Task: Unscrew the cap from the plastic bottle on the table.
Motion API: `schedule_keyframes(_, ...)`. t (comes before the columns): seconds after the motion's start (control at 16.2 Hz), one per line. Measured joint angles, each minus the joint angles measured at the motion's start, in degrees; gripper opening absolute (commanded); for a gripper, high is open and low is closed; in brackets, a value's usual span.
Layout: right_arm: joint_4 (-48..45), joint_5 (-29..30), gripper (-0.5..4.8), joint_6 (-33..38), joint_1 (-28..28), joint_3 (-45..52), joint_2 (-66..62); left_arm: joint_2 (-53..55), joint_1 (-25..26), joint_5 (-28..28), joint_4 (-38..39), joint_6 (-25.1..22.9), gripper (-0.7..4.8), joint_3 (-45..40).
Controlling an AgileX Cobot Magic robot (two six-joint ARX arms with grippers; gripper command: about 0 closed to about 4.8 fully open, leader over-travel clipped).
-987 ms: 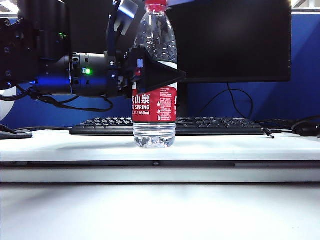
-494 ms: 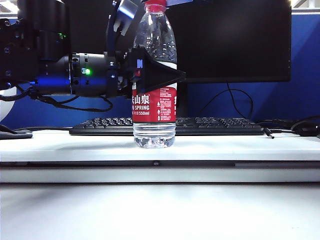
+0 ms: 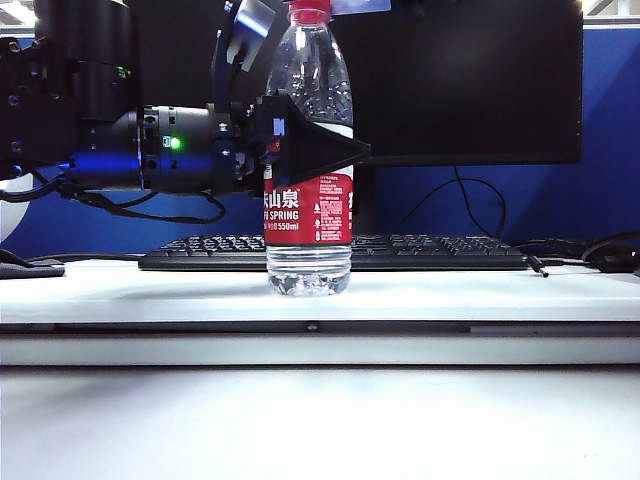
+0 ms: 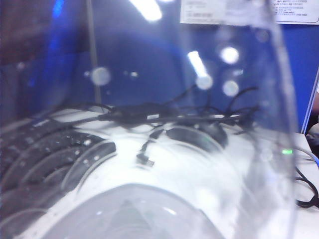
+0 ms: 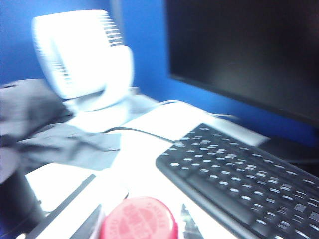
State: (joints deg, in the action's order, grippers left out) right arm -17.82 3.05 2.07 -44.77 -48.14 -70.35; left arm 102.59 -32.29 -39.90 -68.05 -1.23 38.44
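Observation:
The plastic bottle (image 3: 308, 215) stands upright on the table (image 3: 500, 290), clear and ribbed with a red and white label. My left gripper (image 3: 345, 150) comes in level from the left and is shut on the bottle's body just above the label, one black finger across its front. The clear bottle wall (image 4: 199, 149) fills the left wrist view. The red cap (image 3: 311, 12) sits on the neck at the top edge of the exterior view. My right gripper (image 5: 139, 230) is level at the cap (image 5: 138, 216) and opening, with a finger (image 5: 92, 224) on either side.
A black keyboard (image 3: 440, 250) lies right behind the bottle, below a dark monitor (image 3: 470, 80). Cables (image 3: 600, 255) run at the far right. The right wrist view also shows a white fan (image 5: 82, 55) and dark cloth (image 5: 45, 134) beyond the keyboard (image 5: 249, 179).
The right gripper's parts at the top edge have shifted slightly around the cap. The bottle and the left gripper have kept still.

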Motion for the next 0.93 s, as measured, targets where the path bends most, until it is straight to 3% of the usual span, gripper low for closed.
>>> schedule_keyframes(0.31, 1.3, 23.1, 1.36, -0.2, 9.3, -0.2, 0.0, 0.0, -0.1, -1.1, 0.1, -0.2, 2.68, 0.0)
schedule_keyframes(0.68, 2.6, 35.5, 1.35, -0.6, 14.4, -0.4, 0.0, 0.0, -0.4, -2.1, 0.1, -0.4, 2.68, 0.0)
schedule_keyframes(0.93, 2.9, 39.2, 1.34, -0.6, 15.8, -0.5, 0.0, 0.0, -0.4, -2.6, 0.0, -0.5, 2.68, 0.0)
